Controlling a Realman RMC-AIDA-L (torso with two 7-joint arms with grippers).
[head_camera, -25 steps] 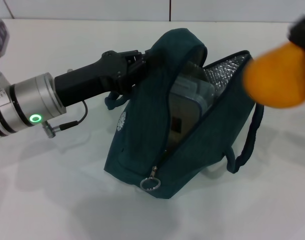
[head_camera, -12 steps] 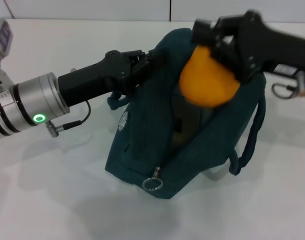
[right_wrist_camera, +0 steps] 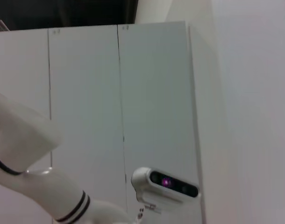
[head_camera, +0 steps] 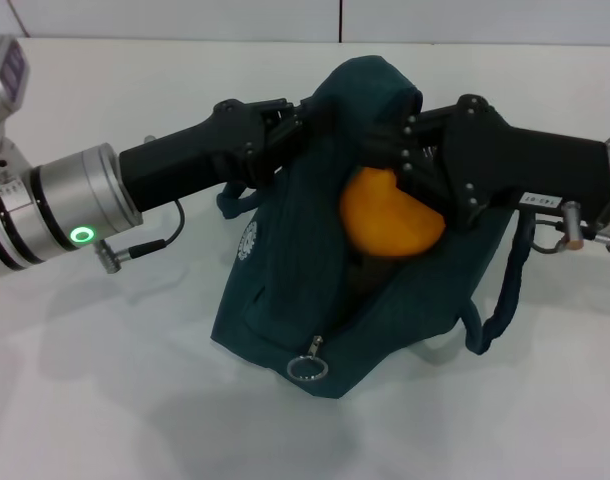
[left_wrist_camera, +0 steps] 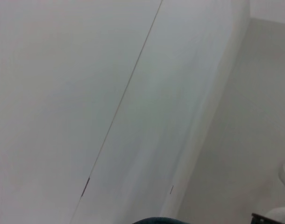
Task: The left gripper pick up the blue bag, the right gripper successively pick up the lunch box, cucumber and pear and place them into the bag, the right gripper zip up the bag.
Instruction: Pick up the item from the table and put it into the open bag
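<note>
Blue bag (head_camera: pixel 285 290) on white table (head_camera: pixel 105 400), mouth gaping, metal ring zipper pull (head_camera: pixel 307 366) at near end. Left gripper (head_camera: pixel 285 125) clamped on bag's upper left edge, holding it up. Right gripper (head_camera: pixel 390 190) gripping pear (head_camera: pixel 385 222) at bag opening, pear partly inside mouth. Lunch box, cucumber not visible. Wrist views: wall panels, head camera (right_wrist_camera: pixel 168 183), robot arm, sliver of bag.

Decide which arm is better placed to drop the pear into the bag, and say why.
The right. The right gripper already holds the pear at the bag's open mouth, while the left gripper is busy holding the bag's top up.
</note>
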